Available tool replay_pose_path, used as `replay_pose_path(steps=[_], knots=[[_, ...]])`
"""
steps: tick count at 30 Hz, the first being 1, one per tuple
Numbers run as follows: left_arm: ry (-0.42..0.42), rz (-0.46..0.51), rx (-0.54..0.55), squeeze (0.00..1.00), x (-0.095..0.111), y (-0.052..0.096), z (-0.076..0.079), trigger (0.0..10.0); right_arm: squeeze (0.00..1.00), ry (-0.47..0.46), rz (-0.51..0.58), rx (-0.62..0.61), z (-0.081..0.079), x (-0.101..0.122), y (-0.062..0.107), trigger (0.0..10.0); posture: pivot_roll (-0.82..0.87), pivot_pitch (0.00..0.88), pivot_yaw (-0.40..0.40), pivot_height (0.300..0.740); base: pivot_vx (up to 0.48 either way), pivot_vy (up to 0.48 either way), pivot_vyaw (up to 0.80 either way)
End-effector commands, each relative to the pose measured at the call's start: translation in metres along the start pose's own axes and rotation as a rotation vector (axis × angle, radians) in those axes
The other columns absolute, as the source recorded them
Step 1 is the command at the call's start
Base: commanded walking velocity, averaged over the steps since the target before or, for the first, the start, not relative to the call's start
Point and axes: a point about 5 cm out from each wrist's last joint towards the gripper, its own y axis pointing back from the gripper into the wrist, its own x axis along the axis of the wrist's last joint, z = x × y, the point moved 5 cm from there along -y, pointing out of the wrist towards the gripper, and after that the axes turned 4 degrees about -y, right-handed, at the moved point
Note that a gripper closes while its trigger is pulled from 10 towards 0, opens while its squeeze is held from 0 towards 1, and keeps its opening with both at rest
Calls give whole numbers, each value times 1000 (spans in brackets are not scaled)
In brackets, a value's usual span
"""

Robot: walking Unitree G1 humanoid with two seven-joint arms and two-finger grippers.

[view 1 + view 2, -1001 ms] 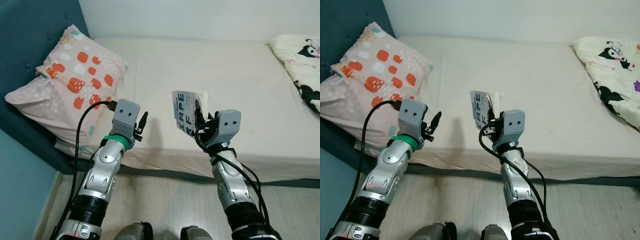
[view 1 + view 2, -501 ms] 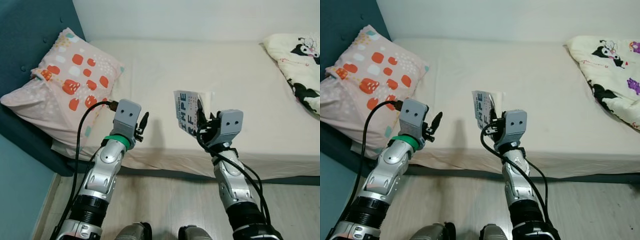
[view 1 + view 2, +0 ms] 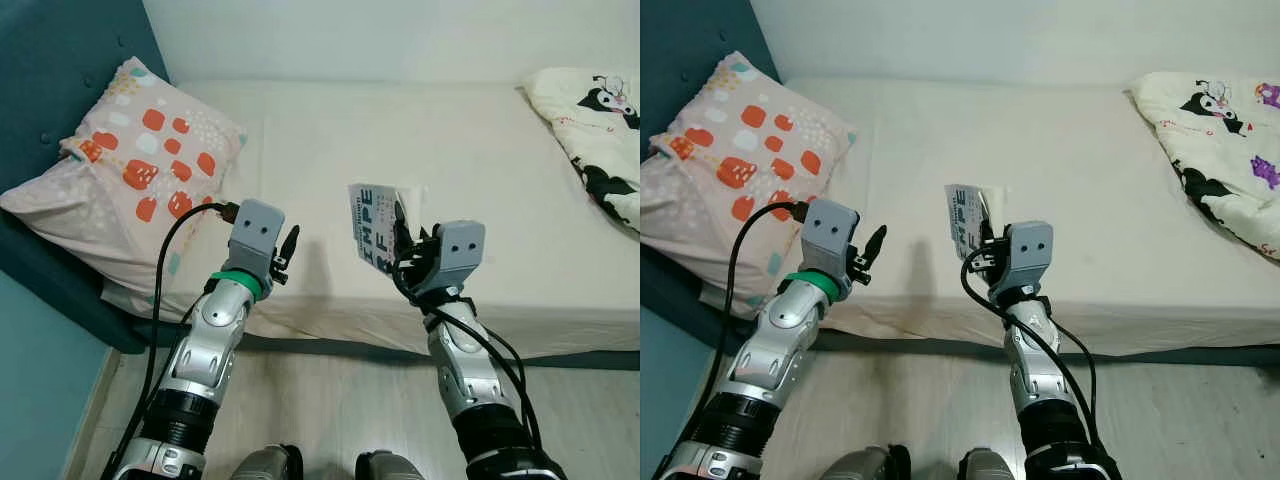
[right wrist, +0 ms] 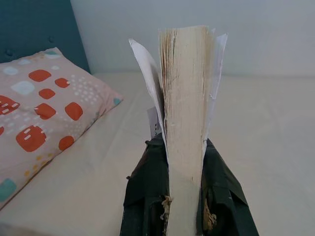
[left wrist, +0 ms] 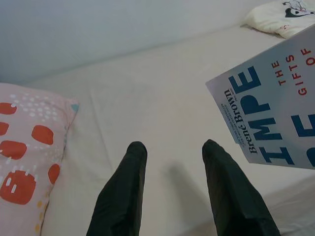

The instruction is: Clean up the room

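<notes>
A: Where is the book (image 3: pixel 375 226)?

B: Upright over the bed (image 3: pixel 480 170) edge, clamped by the right gripper (image 4: pixel 184 189) at its lower page edge.

A: Handling?

B: Probably light; covers flex, pages may splay. Left gripper (image 5: pixel 174 184) spread, empty.

Silver jointed arms, grey camera boxes at wrists, black cables, green left wrist ring, black claw fingers (image 5: pixel 123 196).

The cream bed (image 3: pixel 470 150) carries a spotted pillow (image 3: pixel 130 170) and a cartoon-print quilt (image 3: pixel 600 130).
</notes>
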Motion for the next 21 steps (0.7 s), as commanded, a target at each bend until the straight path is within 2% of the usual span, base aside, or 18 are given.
replay_pose_path(steps=[1, 12, 21], knots=[[-14, -15, 1, 0, -5, 0, 1, 10000, 0, -15, 28, 11, -4, 5, -2, 10000, -30, 4, 65, 740, 0, 0, 0], [-18, -22, 5, 0, -7, 0, 0, 10000, 0, 10, 8, 3, -3, 3, -2, 10000, -31, 8, 66, 740, 0, 0, 0], [-23, -26, 11, 0, -8, 0, 0, 10000, 0, 21, 11, -22, 3, 3, -2, 10000, -31, 13, 66, 740, 0, 0, 749]])
